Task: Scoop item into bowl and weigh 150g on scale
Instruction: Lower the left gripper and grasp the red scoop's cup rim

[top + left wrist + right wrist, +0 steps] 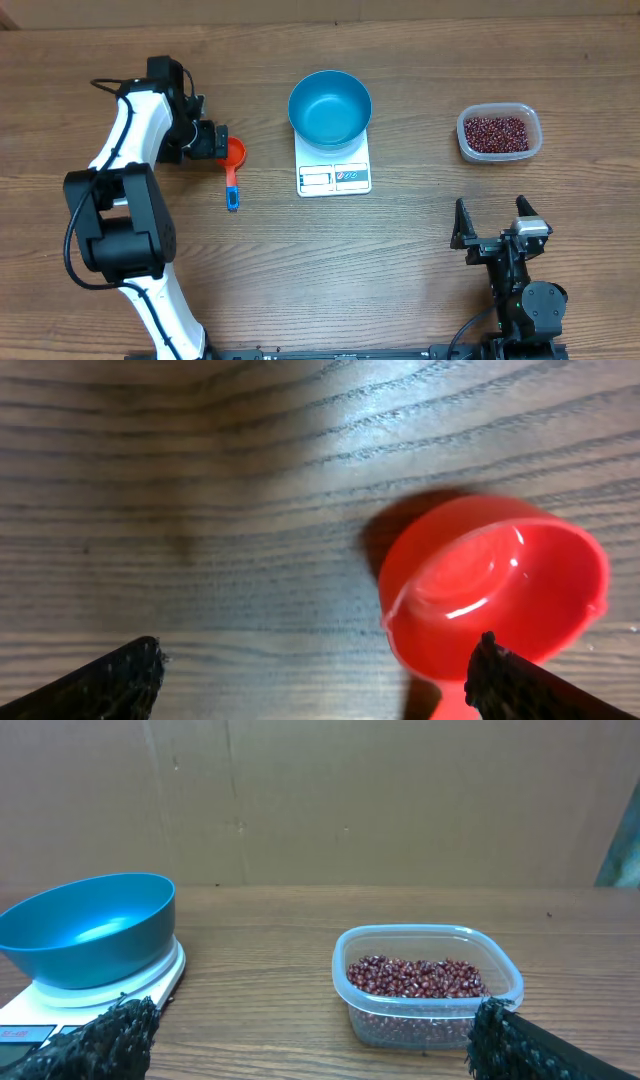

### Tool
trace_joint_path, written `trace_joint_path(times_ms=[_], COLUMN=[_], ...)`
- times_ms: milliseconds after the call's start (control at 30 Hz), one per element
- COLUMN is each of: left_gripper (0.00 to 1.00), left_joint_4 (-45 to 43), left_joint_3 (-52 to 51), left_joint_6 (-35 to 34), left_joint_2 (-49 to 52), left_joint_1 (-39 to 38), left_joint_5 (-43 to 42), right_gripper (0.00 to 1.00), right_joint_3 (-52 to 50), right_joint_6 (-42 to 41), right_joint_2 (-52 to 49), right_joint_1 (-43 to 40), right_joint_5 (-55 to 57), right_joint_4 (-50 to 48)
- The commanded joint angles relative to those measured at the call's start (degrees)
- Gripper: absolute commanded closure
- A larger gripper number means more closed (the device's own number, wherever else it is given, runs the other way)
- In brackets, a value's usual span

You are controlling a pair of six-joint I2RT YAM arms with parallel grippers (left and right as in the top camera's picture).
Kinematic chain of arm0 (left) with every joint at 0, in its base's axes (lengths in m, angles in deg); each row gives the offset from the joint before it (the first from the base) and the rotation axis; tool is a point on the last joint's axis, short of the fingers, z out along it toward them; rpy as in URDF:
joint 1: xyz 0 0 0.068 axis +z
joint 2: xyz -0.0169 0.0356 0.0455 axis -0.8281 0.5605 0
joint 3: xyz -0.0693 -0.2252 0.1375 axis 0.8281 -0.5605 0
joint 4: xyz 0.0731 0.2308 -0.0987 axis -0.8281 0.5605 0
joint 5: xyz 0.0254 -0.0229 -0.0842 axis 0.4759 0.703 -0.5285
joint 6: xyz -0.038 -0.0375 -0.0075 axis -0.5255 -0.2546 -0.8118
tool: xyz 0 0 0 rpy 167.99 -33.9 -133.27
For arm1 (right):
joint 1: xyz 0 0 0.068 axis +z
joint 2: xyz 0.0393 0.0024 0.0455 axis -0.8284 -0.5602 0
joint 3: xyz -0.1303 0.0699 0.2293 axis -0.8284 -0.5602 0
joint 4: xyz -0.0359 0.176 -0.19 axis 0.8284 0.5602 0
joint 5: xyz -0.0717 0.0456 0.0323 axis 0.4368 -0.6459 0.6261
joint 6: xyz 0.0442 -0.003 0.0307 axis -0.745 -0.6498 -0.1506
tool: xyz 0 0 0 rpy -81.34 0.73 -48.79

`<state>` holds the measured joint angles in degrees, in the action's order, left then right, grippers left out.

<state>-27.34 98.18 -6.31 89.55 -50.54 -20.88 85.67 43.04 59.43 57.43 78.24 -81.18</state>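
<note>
Between the fingers of the left claw (318,665), close to one fingertip: small glossy red plastic measuring scoop (495,590), flat on the wooden table (200,510). Claw is released and holds nothing. The scoop looks light, rigid and slick. I'd take it by the blue handle (232,190) that runs back from the cup, not by the round cup wall, which would likely squirt out.

Right claw (312,1030) is also released and empty. Just ahead of it is a clear rounded-rectangular plastic tub (510,982) holding small dark red beans (415,977). They look loose, hard and free-rolling, so pinching won't work and they need the scoop. Expect spill if it tips.

Further ahead, off to the side, is a round bright blue bowl (90,935), empty, on the white rectangular digital scale (335,175). Display unreadable.
</note>
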Motion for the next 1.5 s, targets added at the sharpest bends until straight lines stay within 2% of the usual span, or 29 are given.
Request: trace_joint_path(times_ms=[0, 233, 633, 800, 1467], left_gripper=[0.00, 0.00, 0.00, 0.01, 0.00], left_joint_4=[-1.3, -4.0, -2.3, -2.6, -4.3], left_joint_3=[1.2, 1.2, 1.2, 1.2, 1.1], left_joint_6=[-0.4, -1.0, 0.1, -0.2, 0.3], left_joint_2=[0.8, 0.8, 0.8, 0.8, 2.4], left_joint_1=[0.2, 0.2, -0.2, -0.2, -3.3], left_joint_5=[-0.4, -0.1, 0.1, 4.7, 7.9], right_gripper=[0.00, 0.00, 0.00, 0.00, 0.00], right_joint_3=[-0.6, -0.6, -0.6, -0.6, -0.6], right_joint_6=[0.1, 0.1, 0.1, 0.1, 0.1], right_joint_2=[0.6, 0.6, 0.6, 0.6, 0.6], right_joint_1=[-0.2, -0.2, -0.2, -0.2, -0.2], right_joint_5=[0.5, 0.5, 0.5, 0.5, 0.6], right_joint_4=[-0.3, -0.3, -0.3, -0.3, -0.3])
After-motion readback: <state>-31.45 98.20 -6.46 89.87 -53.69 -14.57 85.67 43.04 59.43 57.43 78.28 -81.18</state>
